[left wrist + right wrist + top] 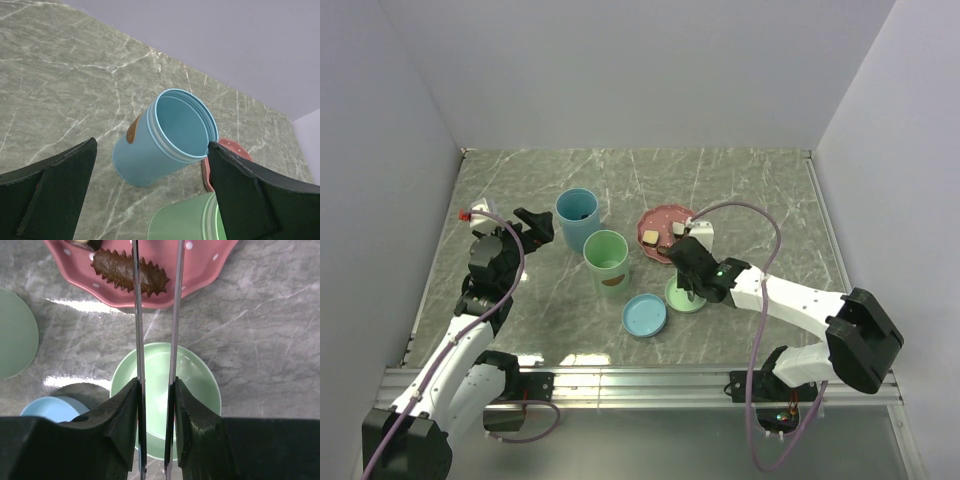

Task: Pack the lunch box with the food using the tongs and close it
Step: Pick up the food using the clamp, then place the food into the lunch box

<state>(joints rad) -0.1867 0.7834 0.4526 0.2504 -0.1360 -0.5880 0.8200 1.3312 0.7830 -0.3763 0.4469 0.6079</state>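
Over plate [212, 267] | right jaws clamp tongs [138, 330] — tips seemingly straddling food [115, 270] | left jaws wide

My right gripper [682, 252] hangs just nearside of the pink plate [665, 212], over the green lid [678, 301]; the blue cup [577, 217] and green cup [606, 262] stand left of the plate.

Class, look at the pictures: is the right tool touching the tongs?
Touching. The right wrist view shows the right tool clamping the tongs, one finger against each arm.

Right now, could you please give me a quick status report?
Left gripper open, near blue cylindrical container. Right gripper shut on thin grey metal tongs, arms over brown spiky food piece on pink dotted plate. Round green lid beneath tongs, not obstructing.
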